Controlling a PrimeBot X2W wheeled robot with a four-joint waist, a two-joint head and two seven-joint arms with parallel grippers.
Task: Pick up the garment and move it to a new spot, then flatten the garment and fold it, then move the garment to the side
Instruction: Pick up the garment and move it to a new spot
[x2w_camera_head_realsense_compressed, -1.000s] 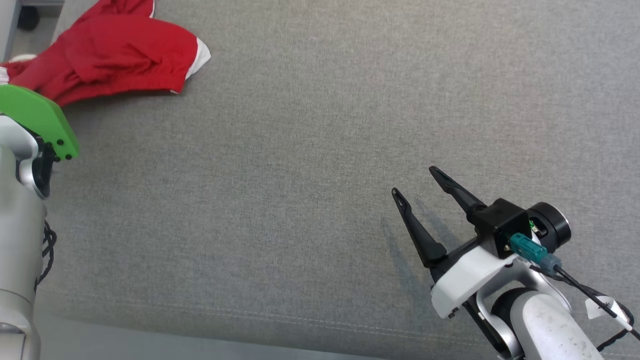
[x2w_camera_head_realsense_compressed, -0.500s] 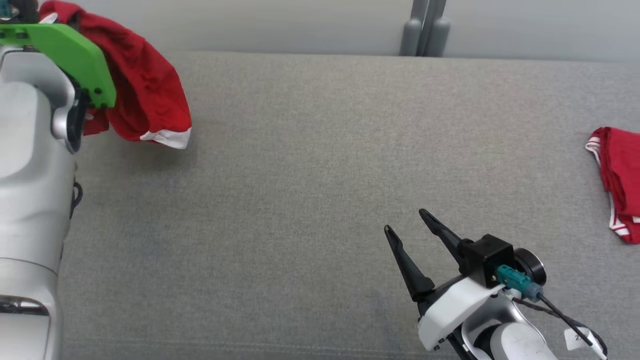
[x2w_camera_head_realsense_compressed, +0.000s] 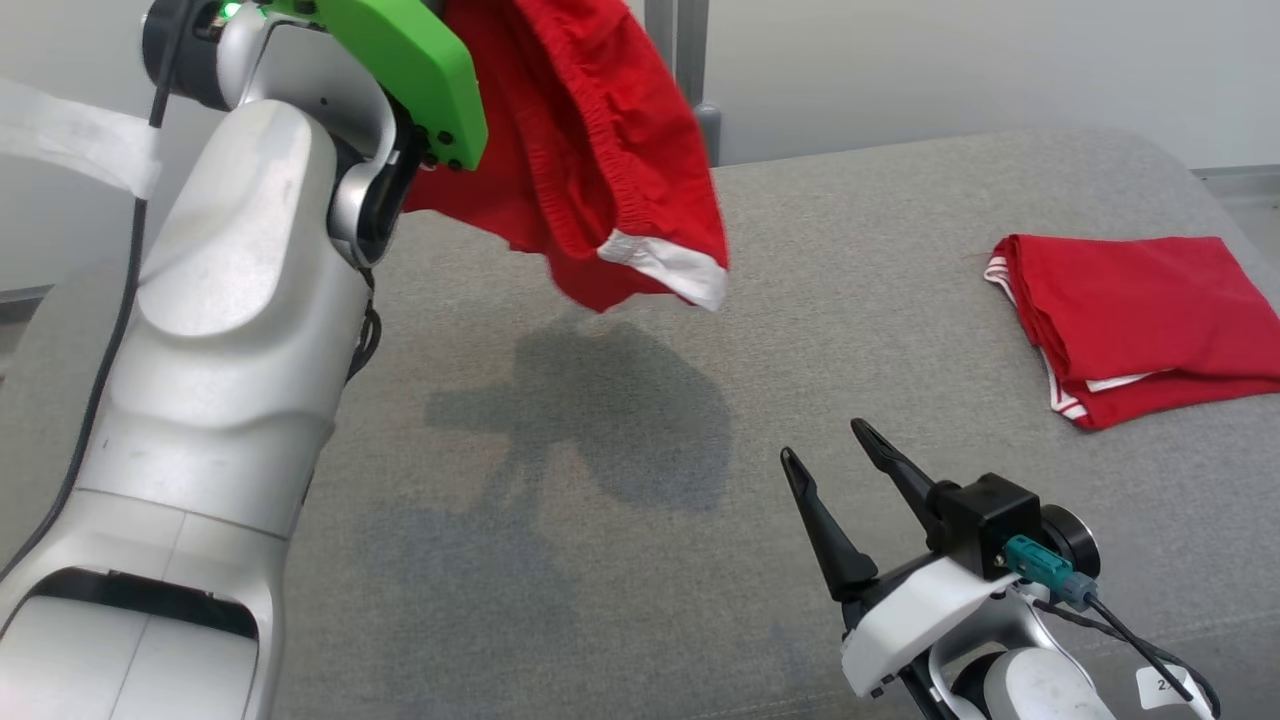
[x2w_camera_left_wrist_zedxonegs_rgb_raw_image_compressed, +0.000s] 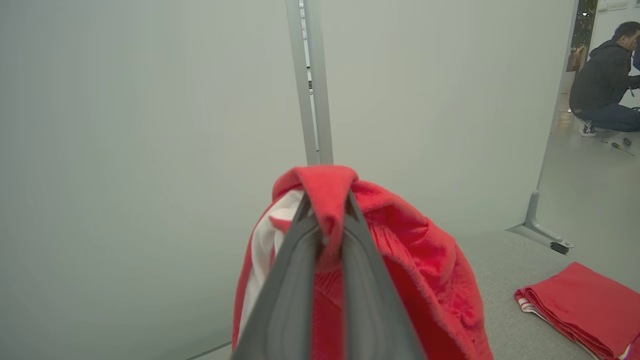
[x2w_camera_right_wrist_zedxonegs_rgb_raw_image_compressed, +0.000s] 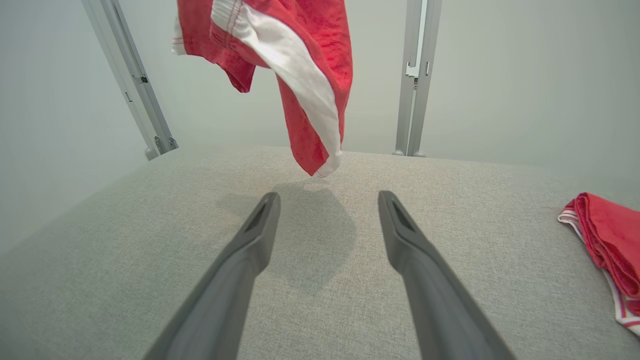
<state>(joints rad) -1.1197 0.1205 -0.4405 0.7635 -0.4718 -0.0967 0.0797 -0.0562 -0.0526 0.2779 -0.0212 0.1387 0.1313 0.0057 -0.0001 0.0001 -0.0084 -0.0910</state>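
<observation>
Head view: the red garment (x2w_camera_head_realsense_compressed: 590, 150) hangs in the air above the grey worktop (x2w_camera_head_realsense_compressed: 850, 330), up beside the left arm (x2w_camera_head_realsense_compressed: 240, 300). The right claw (x2w_camera_head_realsense_compressed: 823, 440) gapes empty, low over the worktop. A folded cloth (x2w_camera_head_realsense_compressed: 1140, 310) lies at the far right.

Left wrist view: the left claw (x2w_camera_left_wrist_zedxonegs_rgb_raw_image_compressed: 326, 200) is clamped on a fold of the garment.

Right wrist view: the right claw's fingers (x2w_camera_right_wrist_zedxonegs_rgb_raw_image_compressed: 250, 250) stand wide apart. The garment's white-trimmed end dangles ahead, clear of the worktop.
</observation>
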